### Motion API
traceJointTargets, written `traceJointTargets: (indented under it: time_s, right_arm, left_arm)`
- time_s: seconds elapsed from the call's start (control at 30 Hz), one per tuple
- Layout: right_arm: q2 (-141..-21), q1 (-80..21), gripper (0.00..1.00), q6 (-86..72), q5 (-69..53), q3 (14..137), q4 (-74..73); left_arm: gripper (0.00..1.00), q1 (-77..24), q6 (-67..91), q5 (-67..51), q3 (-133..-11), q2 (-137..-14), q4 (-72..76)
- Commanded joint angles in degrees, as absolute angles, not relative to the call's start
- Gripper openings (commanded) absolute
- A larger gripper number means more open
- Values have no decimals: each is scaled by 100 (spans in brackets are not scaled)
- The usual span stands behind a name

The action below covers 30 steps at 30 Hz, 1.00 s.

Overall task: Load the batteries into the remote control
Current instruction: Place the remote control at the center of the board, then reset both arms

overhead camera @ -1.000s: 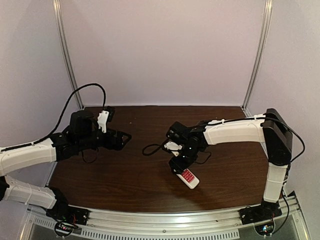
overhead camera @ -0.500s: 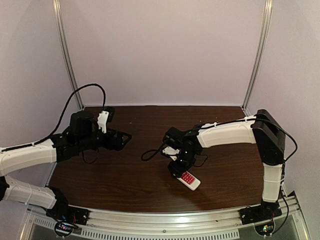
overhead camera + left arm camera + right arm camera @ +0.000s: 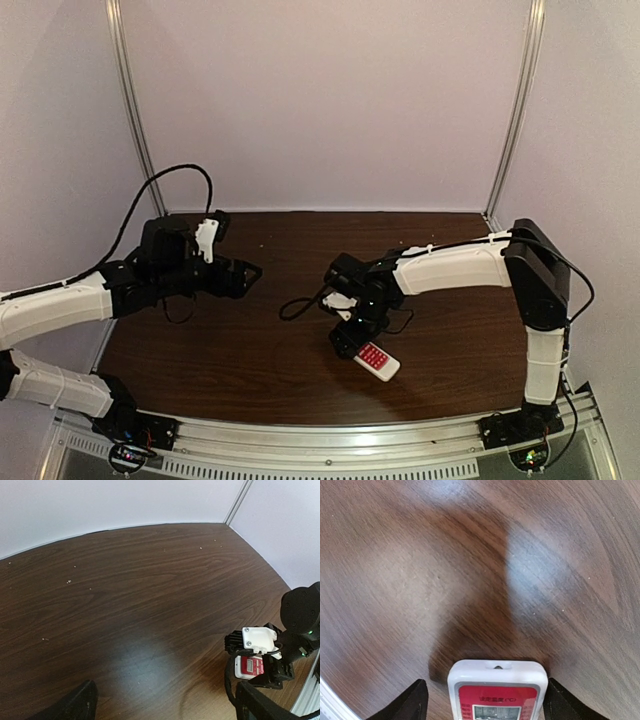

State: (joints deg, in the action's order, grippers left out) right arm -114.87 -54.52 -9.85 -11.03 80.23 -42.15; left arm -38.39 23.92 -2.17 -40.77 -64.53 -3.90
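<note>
The remote control [image 3: 379, 361] lies flat on the dark wooden table near its front edge, red button face up. It also shows in the left wrist view [image 3: 249, 666] and fills the bottom of the right wrist view [image 3: 497, 687]. My right gripper [image 3: 349, 339] hangs low over the remote's far end and is open. Its fingers [image 3: 414, 703] stand on either side of the white casing, with a clear gap on the left. My left gripper [image 3: 246, 272] hovers wide open above bare wood at the left, holding nothing. The batteries are out of view.
A black cable [image 3: 298, 301] loops off the right wrist over the middle of the table. A metal rail [image 3: 330, 441] runs along the near edge. Pale walls close in the back and both sides. Small white specks [image 3: 69, 581] dot the far wood.
My right gripper's jaws have spread wider around the remote, which stays lying on the table. The right arm's elbow shifted slightly left. The left arm has barely moved.
</note>
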Motion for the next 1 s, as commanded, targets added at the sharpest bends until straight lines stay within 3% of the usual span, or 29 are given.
traceJointTargets:
  time_s: [0.0, 0.1, 0.23, 0.6, 0.97]
  right_arm:
    - [-11329, -5434, 80, -1013, -1192, 8147, -4160]
    - [-11019, -5241, 85, -1058, -1349, 8200, -3999]
    - [-10341, -4782, 99, -1174, -1780, 7956, -3487]
    - [-7720, -3198, 100, -1617, -2204, 6250, -1671]
    - [-6285, -2301, 100, -2174, -2589, 3617, -266]
  left_arm:
    - [97, -3736, 2309, -138, -4543, -6545, -597]
    - [98, -3665, 2325, -219, -4906, -6682, -927]
    - [98, -3507, 2240, -303, -5572, -6942, -1506]
    - [97, -2952, 2012, -913, -7048, -7889, -2414]
    - [97, -2961, 2592, -1139, -5220, -8027, -1003]
